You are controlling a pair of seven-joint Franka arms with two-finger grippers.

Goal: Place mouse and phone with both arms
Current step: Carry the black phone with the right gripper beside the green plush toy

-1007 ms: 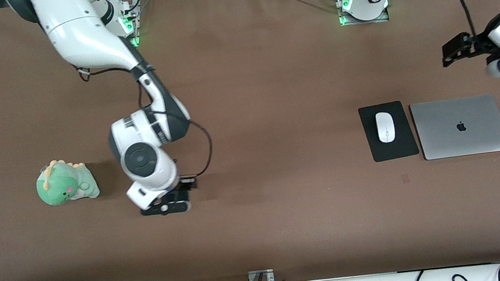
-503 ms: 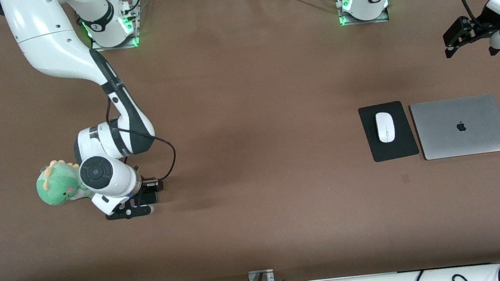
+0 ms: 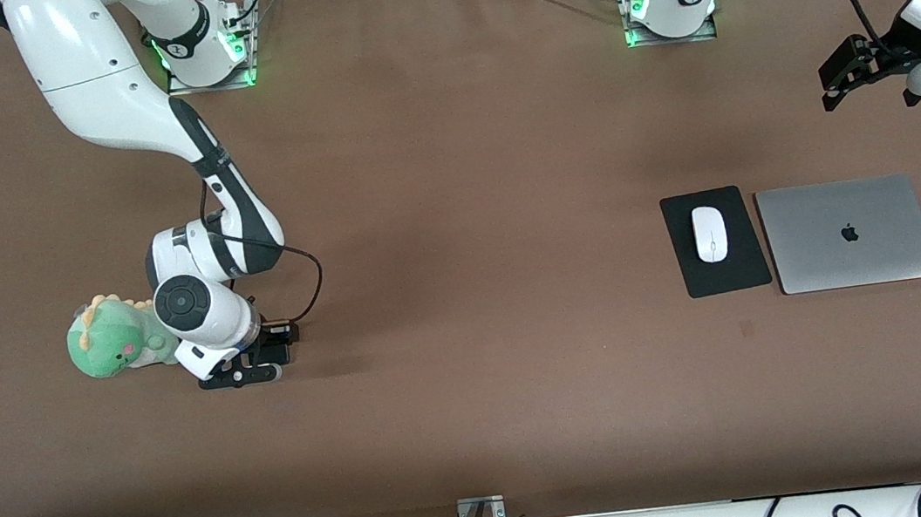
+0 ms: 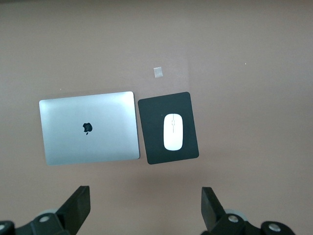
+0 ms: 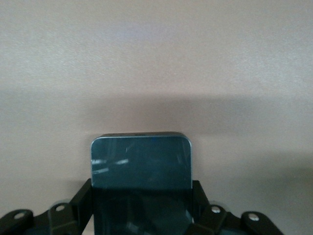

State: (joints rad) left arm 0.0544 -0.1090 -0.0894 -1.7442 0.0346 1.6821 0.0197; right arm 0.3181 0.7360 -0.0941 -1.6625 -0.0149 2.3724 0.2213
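the soft green plush dinosaur toy (image 3: 117,337) sits toward the right arm's end of the brown matte tabletop (image 3: 454,206), and just beside it the right end effector (image 3: 250,365) hangs low, clamped on the flat glossy black phone with rounded corners (image 5: 141,164). the wrist view shows the fingers gripping the phone's two long edges, the screen end sticking out past them. the phone looks stiff, thin and slick, probably light but easy to crack, so an edge grip near its middle seems best, with a gentle set-down. toward the left arm's end, the smooth white oval mouse (image 3: 710,233) lies in the middle of the thin matte black rectangular mouse pad (image 3: 715,241), touching it, just beside the closed silver metal laptop (image 3: 849,233). the mouse is likely light, hard and slippery, best pinched across its narrow sides. the left end effector (image 3: 838,76) waits spread wide and empty above bare tabletop, farther from the front camera than the laptop.
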